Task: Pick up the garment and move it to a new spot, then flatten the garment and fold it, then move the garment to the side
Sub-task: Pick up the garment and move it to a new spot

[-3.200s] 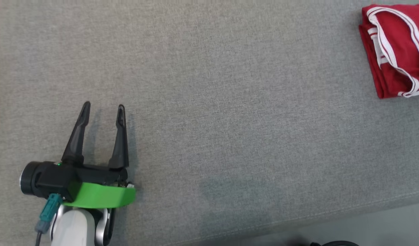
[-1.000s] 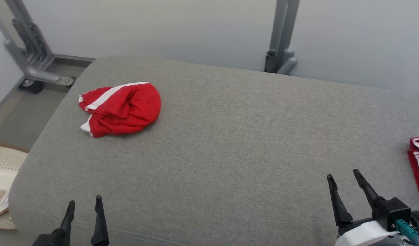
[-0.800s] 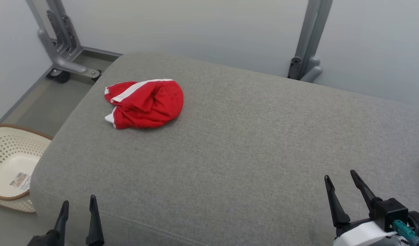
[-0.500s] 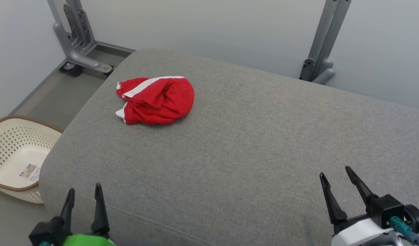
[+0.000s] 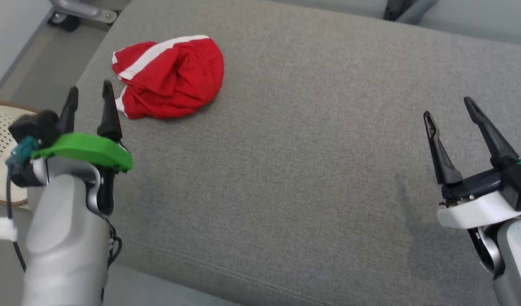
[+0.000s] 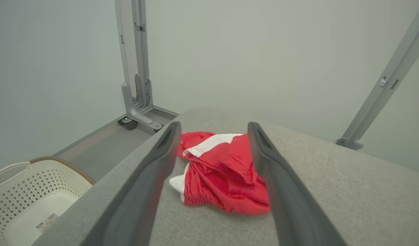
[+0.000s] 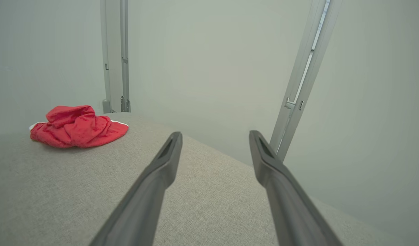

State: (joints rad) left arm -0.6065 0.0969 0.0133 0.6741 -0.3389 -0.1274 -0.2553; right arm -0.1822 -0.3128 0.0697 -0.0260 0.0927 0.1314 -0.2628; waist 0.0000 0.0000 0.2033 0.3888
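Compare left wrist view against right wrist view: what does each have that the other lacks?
Left wrist view: a cream perforated basket on the floor beside the cushion, the frame's wheeled foot, and the open left gripper with the red garment framed between its fingers.
Right wrist view: the open right gripper pointing over bare cushion toward the wall, with the garment well off to its left.
Both: the crumpled red garment with white trim, the grey cushion, grey frame posts, pale wall.

Head view downward, wrist views low, all sharing garment [image 5: 169,76]
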